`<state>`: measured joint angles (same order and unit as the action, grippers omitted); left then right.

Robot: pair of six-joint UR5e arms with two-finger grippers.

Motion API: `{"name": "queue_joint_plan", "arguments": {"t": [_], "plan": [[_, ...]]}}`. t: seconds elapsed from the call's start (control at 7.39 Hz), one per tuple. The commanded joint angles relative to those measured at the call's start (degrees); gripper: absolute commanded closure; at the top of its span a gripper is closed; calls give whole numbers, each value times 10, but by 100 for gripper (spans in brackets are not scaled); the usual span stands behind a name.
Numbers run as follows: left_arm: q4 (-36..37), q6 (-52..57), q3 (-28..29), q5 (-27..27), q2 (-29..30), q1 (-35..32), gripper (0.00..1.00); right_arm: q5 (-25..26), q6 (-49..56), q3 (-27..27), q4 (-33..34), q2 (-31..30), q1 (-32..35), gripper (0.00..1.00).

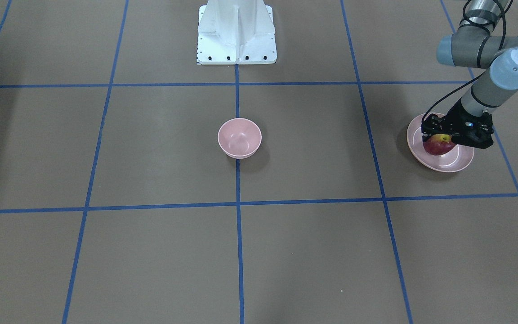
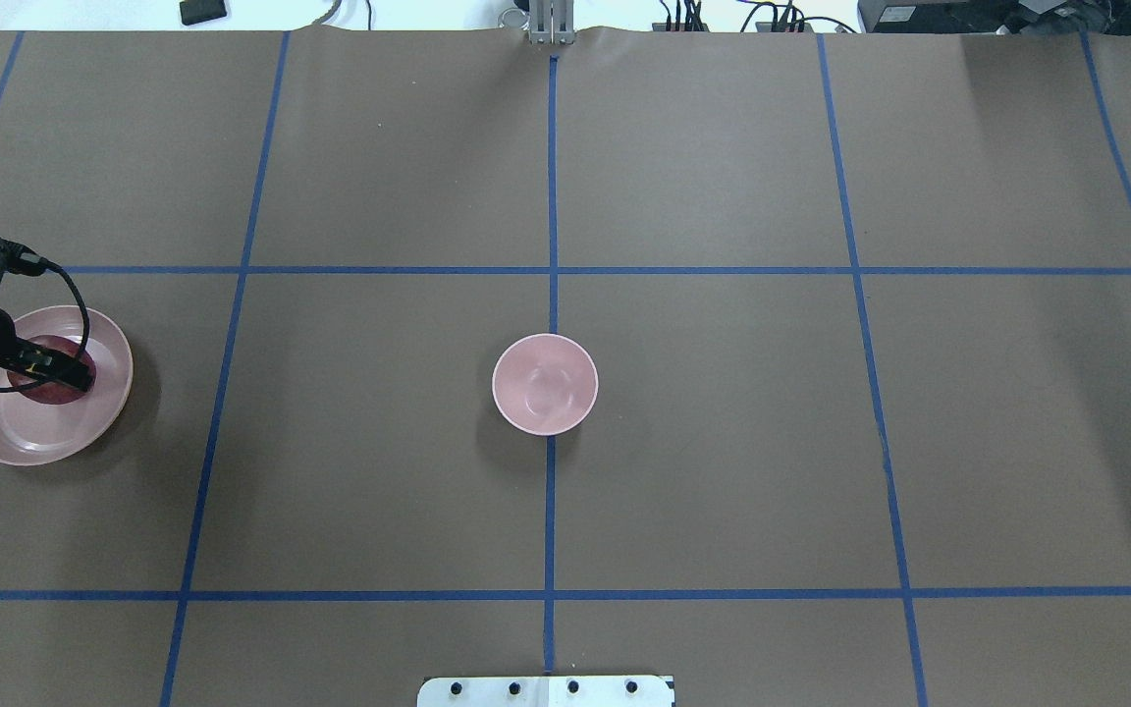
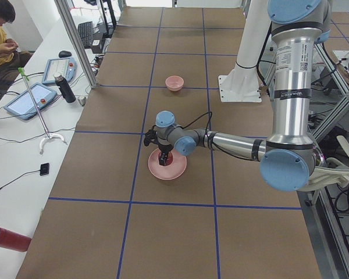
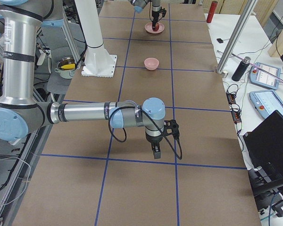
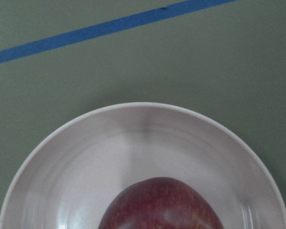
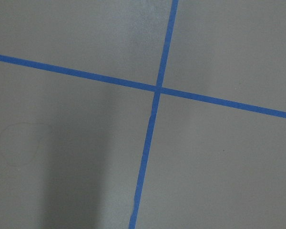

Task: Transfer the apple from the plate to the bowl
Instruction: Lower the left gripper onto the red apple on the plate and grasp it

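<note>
The dark red apple (image 1: 438, 146) lies in the wide pale pink plate (image 1: 456, 162) at the table's end on my left side. My left gripper (image 1: 441, 140) is down over the apple with its fingers on either side of it. I cannot tell whether they press on it. In the overhead view the apple (image 2: 57, 391) is partly hidden under the gripper (image 2: 47, 369). The left wrist view shows the apple's top (image 5: 162, 205) inside the plate (image 5: 62, 143). The small deep pink bowl (image 1: 239, 138) stands empty at the table's middle. My right gripper (image 4: 155, 151) hangs high over bare table, far from both; I cannot tell its state.
The white robot base (image 1: 236, 33) stands behind the bowl. Blue tape lines (image 1: 237, 204) divide the brown table into squares. An operators' bench with tablets (image 3: 32, 99), a dark bottle (image 3: 64, 88) and a metal post (image 3: 75, 40) runs along the far side.
</note>
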<state>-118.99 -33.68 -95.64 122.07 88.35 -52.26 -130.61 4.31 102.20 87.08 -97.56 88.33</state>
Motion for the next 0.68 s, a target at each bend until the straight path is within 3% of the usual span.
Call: {"name": "queue_joint_plan", "arguments": {"t": [0.0,0.27,0.54], "plan": [[2,1,-13,4,2,-1,39,0,-1,0,0,0,0,0],[12,4,-60,51,-5,-17,44,0,-1,0,0,0,0,0],[37,-48,-77,46,40,-14,43,0,-1,0,0,-2,0,0]]}}
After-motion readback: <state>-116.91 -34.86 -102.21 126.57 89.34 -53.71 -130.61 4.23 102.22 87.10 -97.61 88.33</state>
